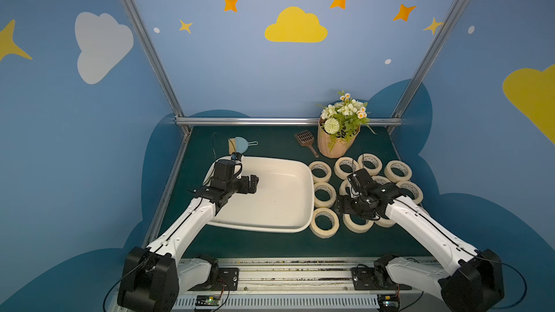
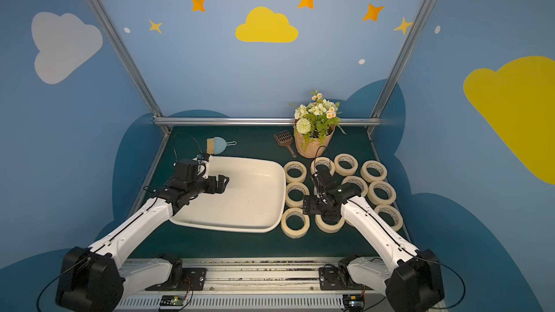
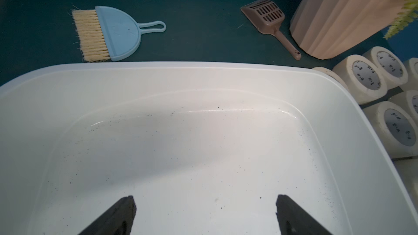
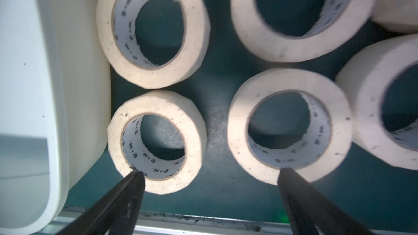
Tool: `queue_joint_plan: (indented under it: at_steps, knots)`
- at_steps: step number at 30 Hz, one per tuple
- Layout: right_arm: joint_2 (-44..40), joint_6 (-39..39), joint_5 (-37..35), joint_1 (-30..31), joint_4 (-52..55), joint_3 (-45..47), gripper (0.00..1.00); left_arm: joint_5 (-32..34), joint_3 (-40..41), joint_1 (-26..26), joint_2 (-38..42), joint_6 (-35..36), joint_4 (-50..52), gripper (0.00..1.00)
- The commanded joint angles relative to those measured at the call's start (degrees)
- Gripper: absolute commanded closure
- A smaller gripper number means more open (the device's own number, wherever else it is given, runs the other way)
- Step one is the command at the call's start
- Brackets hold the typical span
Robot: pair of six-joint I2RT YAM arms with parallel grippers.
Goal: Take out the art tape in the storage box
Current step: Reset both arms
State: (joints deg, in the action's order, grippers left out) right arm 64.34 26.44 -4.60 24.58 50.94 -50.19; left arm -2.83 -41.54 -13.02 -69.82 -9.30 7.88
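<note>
Cream art tape (image 4: 158, 103) cores bear dark print too small to read; left tool (image 3: 205, 198) and right tool (image 4: 211, 172) stand spread.

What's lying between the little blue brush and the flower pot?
A brown slotted scoop, close beside the flower pot, farther from the blue brush; clearest in the left wrist view.

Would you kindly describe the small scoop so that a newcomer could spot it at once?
Find the ribbed tan flower pot at the back of the green table. The scoop lies beside its base, on the side toward the blue brush. It alone is dark brown, with a slotted head.
</note>
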Motion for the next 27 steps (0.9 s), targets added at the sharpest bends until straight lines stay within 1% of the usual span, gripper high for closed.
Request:
queue_joint_plan:
  at_steps: [1,2,3,4,5,7,9,10,12,14,16,17,18,19,23,27]
  knots:
    - [-2.2,-3.9,-2.8,-7.1,-4.2,2.3,0.01,0.2,2.6,2.6,-3.7,3.0,-9.8,0.00]
    - [-3.2,-4.5,0.6,-10.0,-7.6,3.4,0.02,1.0,2.9,3.6,-5.2,3.1,-11.0,0.00]
    - [-3.9,-3.7,-0.8,-11.2,-10.4,4.7,0.01,1.4,1.7,4.6,-6.5,2.0,-9.9,0.00]
    - [-4.6,-1.0,-5.2,-11.7,-13.7,5.9,0.01,-0.2,-0.4,6.1,-7.6,1.9,-7.1,0.00]
    - [-5.2,-2.5,-8.0,-11.7,-17.5,7.1,0.02,-0.3,-0.9,7.0,-8.4,2.5,-6.9,0.00]
    - [-5.4,-8.3,-13.2,-11.7,-26.6,10.6,0.02,1.1,-0.8,7.6,-8.7,4.2,-8.4,0.00]
    - [-4.4,-9.5,-19.0,-12.1,-34.7,14.8,0.02,1.5,0.4,8.3,-9.0,5.2,-10.8,0.00]
    - [-3.1,-10.8,-20.6,-12.8,-39.8,16.8,0.01,1.5,1.0,8.7,-9.4,5.7,-11.9,0.00]
    - [-0.2,-12.3,-20.8,-14.5,-46.9,19.4,0.01,1.1,2.6,9.6,-10.6,6.4,-15.6,0.00]
    - [3.0,-11.9,-20.3,-16.0,-49.9,19.8,0.01,0.7,5.1,10.3,-12.1,6.7,-21.4,0.00]
    - [6.4,-14.8,-19.2,-16.8,-53.6,20.1,0.02,0.4,7.6,10.6,-14.0,7.1,-27.6,0.00]
    - [7.3,-15.2,-18.5,-17.1,-53.6,19.3,0.02,0.4,8.3,10.7,-14.7,6.9,-30.4,0.00]
    - [7.8,-17.4,-17.4,-17.2,-53.8,18.5,0.02,-0.1,8.0,10.8,-14.8,7.2,-30.1,0.00]
    - [8.4,-18.8,-17.0,-17.2,-57.0,19.1,0.02,-0.6,7.4,11.0,-14.9,7.8,-28.7,0.00]
    - [10.5,-22.3,-15.2,-17.4,-66.0,20.2,0.01,-2.1,8.3,11.4,-14.4,8.1,-29.7,0.00]
    - [13.2,-26.1,-13.9,-17.5,-78.8,22.8,0.01,-3.3,8.7,11.6,-14.1,9.1,-30.3,0.00]
